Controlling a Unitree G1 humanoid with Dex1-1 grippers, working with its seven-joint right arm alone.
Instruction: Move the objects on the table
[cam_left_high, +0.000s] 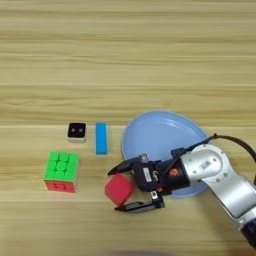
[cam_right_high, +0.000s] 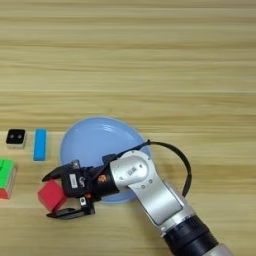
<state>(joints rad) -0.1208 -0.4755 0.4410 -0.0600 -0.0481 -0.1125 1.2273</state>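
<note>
Evidently the two black fingers (cam_left_high: 131, 166) stood apart, one on the far side and one on the near side of the red cube (cam_left_high: 119, 189), which lay between them at their tips. Both fingers had closed onto the cube; a grasp was confirmed. The right gripper (cam_left_high: 129, 187) was therefore recorded as clamped on the cube, not spread around it.

Behind the fingers, the black gripper body and silver forearm (cam_right_high: 150, 187) ran back to the lower right, crossing the near rim of the blue plate (cam_left_high: 160, 135). The plate carried nothing that could be seen.

Further left, the puzzle cube (cam_left_high: 62, 171) sat green face up, red side toward the camera, well apart from the gripper. A blue block (cam_left_high: 101, 138) and a small black-and-white block (cam_left_high: 76, 131) lay just beyond it, side by side, both clear of the plate.

Assessment of progress: every object rested on the table (cam_left_high: 125, 60), and none appeared placed anywhere in particular. Work was judged to be at an early stage, with the red cube just gripped and the puzzle cube untouched.
</note>
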